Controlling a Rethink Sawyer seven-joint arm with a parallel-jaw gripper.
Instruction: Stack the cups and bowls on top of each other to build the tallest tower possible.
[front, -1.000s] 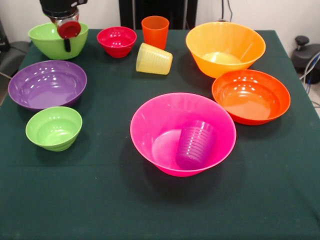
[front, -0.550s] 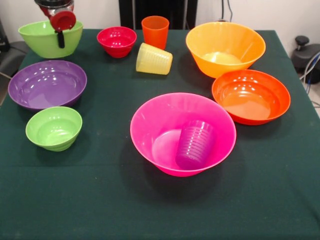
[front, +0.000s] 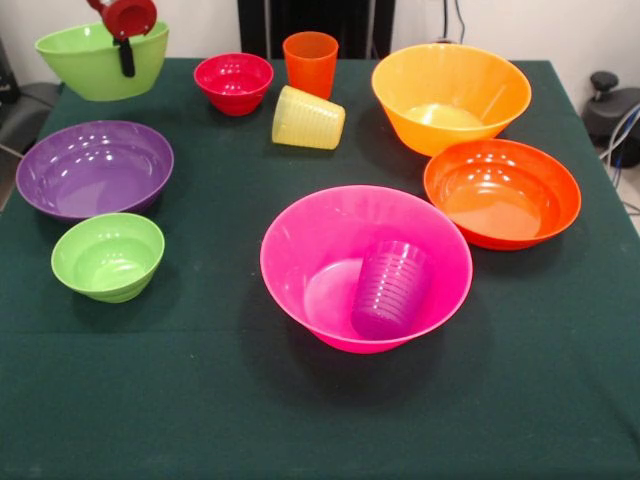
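up at the frame's top edge the pincer (front: 127, 45) is mostly cut off, clamped on the rim of the medium green bowl (front: 98, 62), which hangs tilted clear of the tabletop (front: 200, 400); purple bowl (front: 95, 168) sits just below.

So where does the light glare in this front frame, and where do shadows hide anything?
Front view: glare streaks show inside the purple bowl and orange-red bowl; soft shadows fall on the cloth under the pink bowl, hiding nothing; the gripper is cut off by the top edge, its jaws gripping the medium green bowl.
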